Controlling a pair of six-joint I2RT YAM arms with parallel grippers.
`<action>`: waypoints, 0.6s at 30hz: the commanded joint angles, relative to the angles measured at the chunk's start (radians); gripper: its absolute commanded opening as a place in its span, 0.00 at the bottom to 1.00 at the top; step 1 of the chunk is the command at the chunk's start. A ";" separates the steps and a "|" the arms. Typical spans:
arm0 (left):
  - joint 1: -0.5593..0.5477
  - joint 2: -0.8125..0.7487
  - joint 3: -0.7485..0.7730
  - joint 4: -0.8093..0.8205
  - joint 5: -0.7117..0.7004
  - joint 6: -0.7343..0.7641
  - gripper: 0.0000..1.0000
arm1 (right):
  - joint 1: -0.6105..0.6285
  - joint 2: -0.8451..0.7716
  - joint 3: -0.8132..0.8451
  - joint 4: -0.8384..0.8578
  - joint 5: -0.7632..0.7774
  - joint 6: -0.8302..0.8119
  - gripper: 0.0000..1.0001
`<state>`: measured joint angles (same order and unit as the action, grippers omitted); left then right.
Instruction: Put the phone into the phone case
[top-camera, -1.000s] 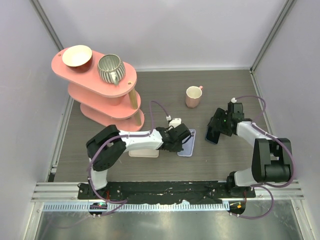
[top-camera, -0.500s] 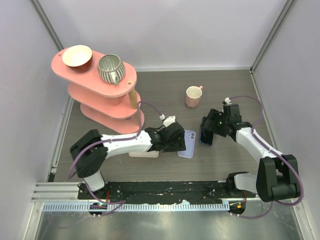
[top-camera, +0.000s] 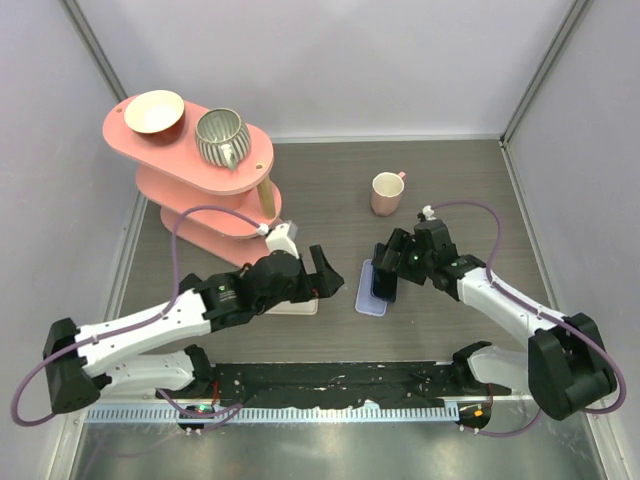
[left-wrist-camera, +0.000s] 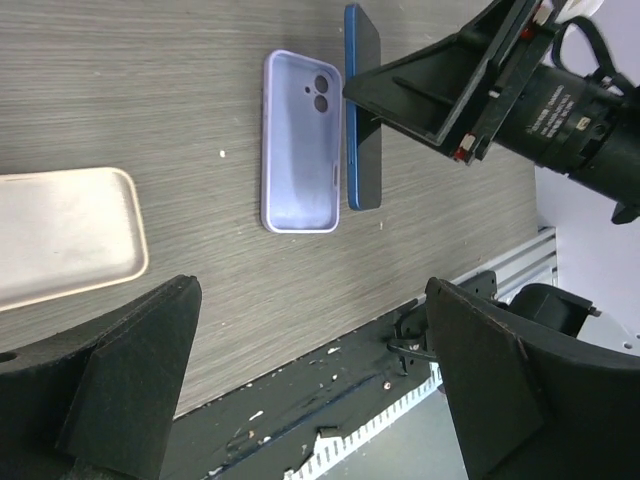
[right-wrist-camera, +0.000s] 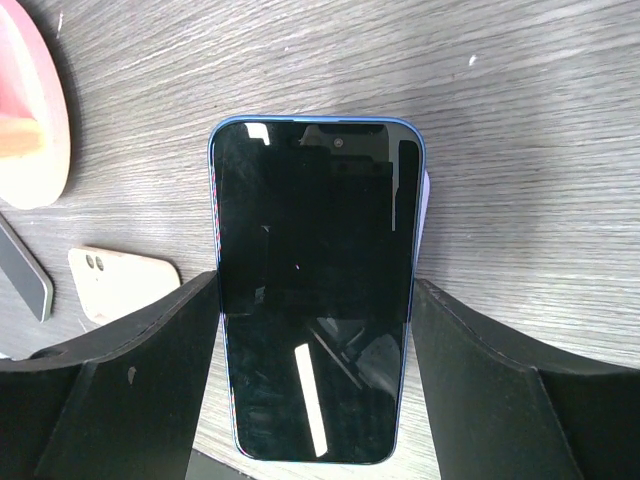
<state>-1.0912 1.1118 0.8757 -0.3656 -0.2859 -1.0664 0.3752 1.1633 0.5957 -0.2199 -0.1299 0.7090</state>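
The phone (right-wrist-camera: 315, 290), blue with a black screen, sits between the fingers of my right gripper (right-wrist-camera: 315, 285), which is shut on its long sides. In the top view the right gripper (top-camera: 388, 268) holds the phone (top-camera: 382, 282) tilted over the right side of the phone case (top-camera: 367, 300). This lavender phone case (left-wrist-camera: 298, 145) lies open side up on the table, and the phone (left-wrist-camera: 363, 120) shows edge-on just right of it. My left gripper (top-camera: 320, 277) is open and empty, a little left of the case. Its fingers stand wide apart in the left wrist view (left-wrist-camera: 310, 290).
A cream case (top-camera: 290, 305) lies on the table under the left gripper, also in the left wrist view (left-wrist-camera: 65, 235). A pink mug (top-camera: 386, 192) stands behind. A pink tiered shelf (top-camera: 200, 170) with a bowl (top-camera: 153, 111) and a striped cup (top-camera: 220, 137) fills the back left.
My left gripper has opened, let go of the lavender case and drawn back to the left. My right gripper has carried the phone leftward to the case.
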 joint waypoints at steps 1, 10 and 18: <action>-0.004 -0.124 -0.041 -0.045 -0.125 0.008 1.00 | 0.054 0.022 0.061 0.074 0.104 0.060 0.56; -0.004 -0.248 -0.061 -0.128 -0.190 0.020 1.00 | 0.194 0.098 0.087 0.076 0.282 0.092 0.56; -0.004 -0.274 -0.098 -0.138 -0.194 0.000 1.00 | 0.264 0.096 0.066 0.083 0.403 0.142 0.55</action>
<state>-1.0912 0.8577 0.7948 -0.4931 -0.4377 -1.0626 0.6098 1.2789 0.6334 -0.1947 0.1650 0.8097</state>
